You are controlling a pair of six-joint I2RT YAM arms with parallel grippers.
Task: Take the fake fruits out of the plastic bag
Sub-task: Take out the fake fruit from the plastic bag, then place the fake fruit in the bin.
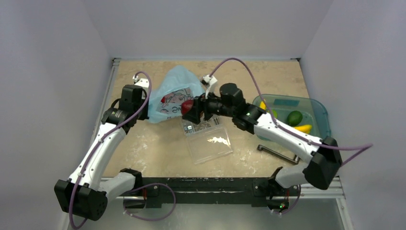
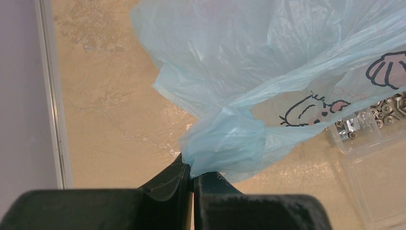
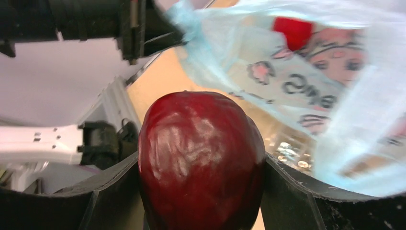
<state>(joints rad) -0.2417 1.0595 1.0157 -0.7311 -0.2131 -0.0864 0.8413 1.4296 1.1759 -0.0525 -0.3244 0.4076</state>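
Lettering appears in one place only: the white printed panel (image 3: 306, 76) of the light-blue plastic bag (image 1: 168, 85), near the far edge of the worktop (image 1: 158, 153), left of centre. The right wrist view catches a short run of dark, rounded letters there, upside down among pink cartoon drawings and too blurred to spell out. From overhead the panel's wording is too small to read. The left wrist view shows only black-outlined cartoon figures, no words.
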